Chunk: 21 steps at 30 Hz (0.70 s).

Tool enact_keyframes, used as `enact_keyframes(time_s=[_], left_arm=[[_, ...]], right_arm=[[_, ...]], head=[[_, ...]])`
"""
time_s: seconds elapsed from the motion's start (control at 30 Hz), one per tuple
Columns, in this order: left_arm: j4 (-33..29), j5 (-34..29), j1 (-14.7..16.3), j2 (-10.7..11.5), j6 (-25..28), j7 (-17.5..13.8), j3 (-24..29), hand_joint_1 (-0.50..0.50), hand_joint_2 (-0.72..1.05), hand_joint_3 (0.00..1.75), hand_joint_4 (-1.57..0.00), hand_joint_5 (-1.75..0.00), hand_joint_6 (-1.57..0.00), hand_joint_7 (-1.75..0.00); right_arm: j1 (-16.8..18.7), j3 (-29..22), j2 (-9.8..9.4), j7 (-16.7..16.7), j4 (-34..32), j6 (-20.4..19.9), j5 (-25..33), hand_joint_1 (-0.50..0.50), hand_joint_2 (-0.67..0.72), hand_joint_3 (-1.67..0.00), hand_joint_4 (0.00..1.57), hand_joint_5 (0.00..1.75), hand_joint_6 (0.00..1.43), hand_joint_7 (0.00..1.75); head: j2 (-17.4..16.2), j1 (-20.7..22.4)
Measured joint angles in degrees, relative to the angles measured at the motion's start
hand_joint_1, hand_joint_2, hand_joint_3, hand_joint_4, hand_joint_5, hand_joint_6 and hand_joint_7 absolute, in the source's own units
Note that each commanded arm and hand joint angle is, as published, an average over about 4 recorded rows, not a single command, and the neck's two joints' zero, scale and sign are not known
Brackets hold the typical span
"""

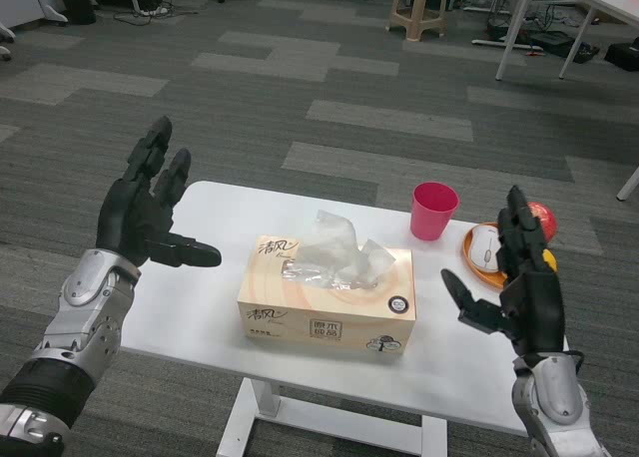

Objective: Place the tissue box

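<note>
Across the grey patterned carpet (300, 88) a white surface (200, 307) is standing in the foreground, carrying everything else. Near its middle, the tissue box (327, 299) is lying flat, beige and orange with printed characters on its side, and a crumpled white tissue (337, 249) is sticking up from the slot in its top. The box is sitting well apart from both hands and is touching neither.

On the robot's left, the left hand (150, 213) is hovering over the surface's near-left edge, its fingers (148, 153) stretching upward and spread apart, the thumb pointing toward the box; it is holding nothing. On the robot's right, the right hand (519, 277) is hanging over the surface's right end, its fingers (517, 218) likewise extending upward and apart, thumb reaching inward, gripping nothing.

Behind the box to the right, a pink cup (434, 210) is standing upright. Just beside it, an orange plate (484, 249) is partly showing behind the right hand, with a red apple (542, 218) at its far edge.
</note>
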Motion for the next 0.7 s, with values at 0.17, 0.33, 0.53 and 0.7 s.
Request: enact_keyframes(time_s=[0.17, 0.33, 0.53, 0.7], left_arm=[[-3.6, -1.3, 0.1, -0.2, -1.1, 0.2, -1.7, 0.50, -0.19, 0.00, 0.00, -0.05, 0.00, 0.00], [-4.9, -1.9, 0.1, -0.5, -2.9, 0.9, -3.8, 0.50, -0.19, 0.00, 0.00, -0.03, 0.00, 0.00], [-5.7, -2.4, 0.1, -0.6, -4.5, 1.2, -6.0, 0.50, -0.19, 0.00, 0.00, 0.00, 0.00, 0.00], [-5.7, -2.4, -0.1, -0.6, -5.1, 1.6, -6.5, 0.50, -0.19, 0.00, 0.00, -0.08, 0.00, 0.00]], right_arm=[[-2.6, -3.9, 2.84, -1.3, -2.6, -0.1, 0.0, -0.04, -0.46, -0.77, 0.03, 0.00, 0.00, 0.07], [-3.9, -4.8, 5.20, -3.3, -3.8, -1.5, 0.0, -0.04, -0.41, -0.77, 0.03, 0.00, 0.00, 0.07], [-5.0, -4.6, 5.94, -3.5, -4.0, -2.1, 0.0, -0.04, -0.41, -0.75, 0.03, 0.00, 0.00, 0.07], [-6.3, -3.7, 5.70, -3.5, -3.9, -2.1, 0.0, -0.04, -0.43, -0.79, 0.03, 0.00, 0.00, 0.07]], head=[[0.8, 0.0], [4.2, -0.1], [6.0, -0.5], [5.5, -0.9]])
